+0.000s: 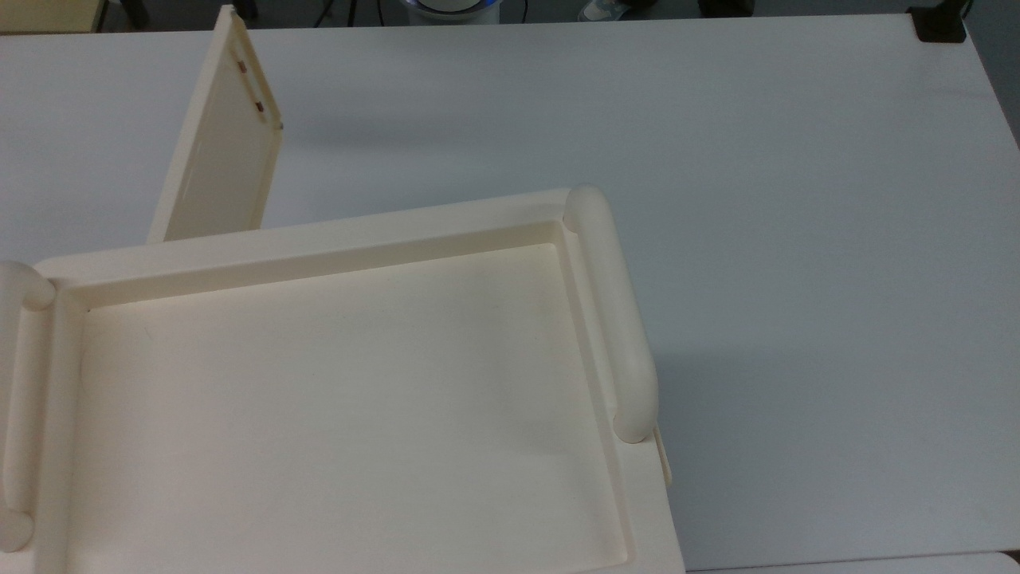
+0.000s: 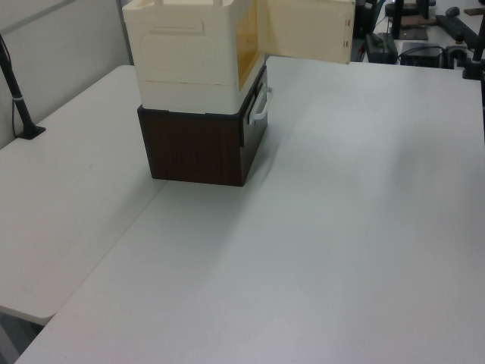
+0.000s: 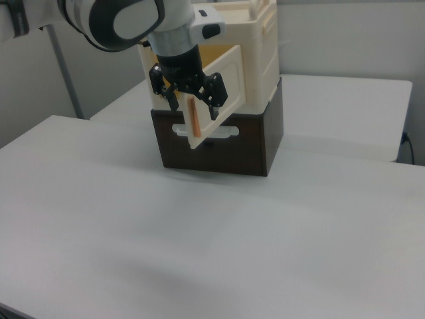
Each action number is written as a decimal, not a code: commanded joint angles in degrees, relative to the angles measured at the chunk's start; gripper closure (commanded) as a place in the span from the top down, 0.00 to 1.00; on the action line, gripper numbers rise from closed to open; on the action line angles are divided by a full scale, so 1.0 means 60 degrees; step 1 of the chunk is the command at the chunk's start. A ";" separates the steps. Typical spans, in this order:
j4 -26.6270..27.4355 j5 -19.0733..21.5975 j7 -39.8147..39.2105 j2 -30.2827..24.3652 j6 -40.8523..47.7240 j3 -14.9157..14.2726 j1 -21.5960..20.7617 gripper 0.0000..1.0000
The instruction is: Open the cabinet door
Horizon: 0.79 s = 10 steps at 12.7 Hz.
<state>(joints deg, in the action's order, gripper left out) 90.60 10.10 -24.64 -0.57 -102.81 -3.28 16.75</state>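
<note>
Gripper (image 3: 194,109) at the door's (image 3: 219,90) free edge, fingers (image 3: 214,111) spread wide, one each side, not clamped. Door swung well out from the cream cabinet (image 2: 186,53). Cabinet sits on a dark brown box (image 2: 201,148) on the white table (image 2: 341,227).

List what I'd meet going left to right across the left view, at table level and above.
Black post at the table edge → dark brown wooden base box under the cream plastic cabinet → white drawer handle → open cream cabinet door.
</note>
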 commanded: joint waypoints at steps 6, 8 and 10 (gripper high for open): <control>-0.0511 -0.0523 0.2346 -0.0564 0.1971 -0.0098 -0.1454 1.00; -0.0467 -0.0774 0.2684 -0.0550 0.2238 -0.0185 -0.2348 1.00; -0.0408 -0.0847 0.2846 -0.0492 0.2122 -0.0200 -0.2891 1.00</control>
<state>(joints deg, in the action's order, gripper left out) 87.42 6.31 -9.24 -3.06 -90.67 -3.30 3.49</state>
